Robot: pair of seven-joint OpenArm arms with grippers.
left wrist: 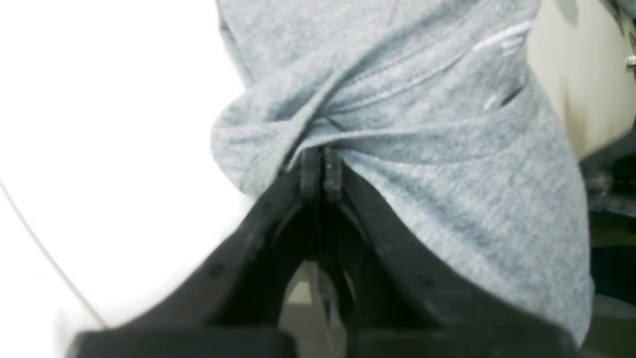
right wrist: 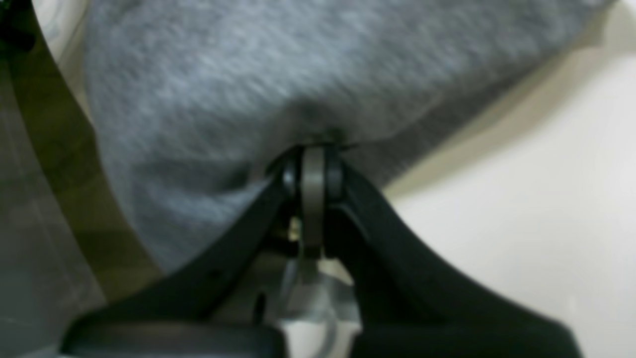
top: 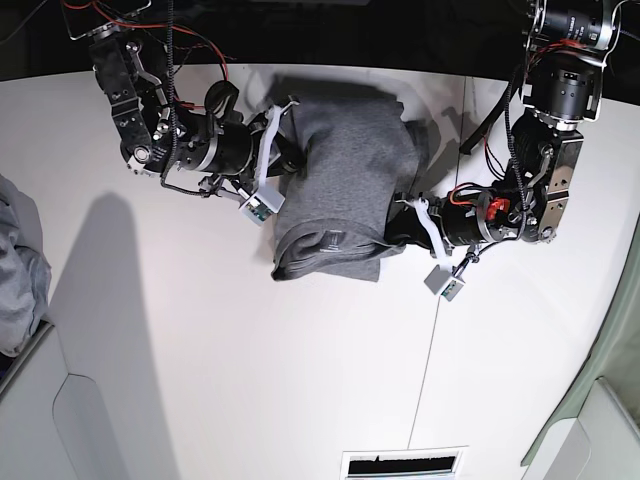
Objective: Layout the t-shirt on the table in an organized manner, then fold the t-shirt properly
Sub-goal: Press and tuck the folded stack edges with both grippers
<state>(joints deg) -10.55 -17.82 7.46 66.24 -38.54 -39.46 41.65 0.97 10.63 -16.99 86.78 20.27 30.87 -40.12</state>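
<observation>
The grey t-shirt (top: pixel 340 170) hangs bunched and doubled over between my two arms above the white table (top: pixel 200 350), its neck end drooping toward the near side. In the base view my left gripper (top: pixel 397 232) is shut on the shirt's right lower edge. My right gripper (top: pixel 288 152) is shut on the shirt's left upper edge. The left wrist view shows the left gripper (left wrist: pixel 320 159) pinching a twisted fold of the t-shirt (left wrist: pixel 447 174). In the right wrist view the right gripper (right wrist: pixel 313 151) clamps the blurred cloth of the t-shirt (right wrist: pixel 248 74).
A paler cloth heap (top: pixel 15 270) lies at the table's left edge. A thin dark seam (top: pixel 428 380) runs across the tabletop on the right. A vent grille (top: pixel 400 465) sits at the near edge. Red cables trail from both arms.
</observation>
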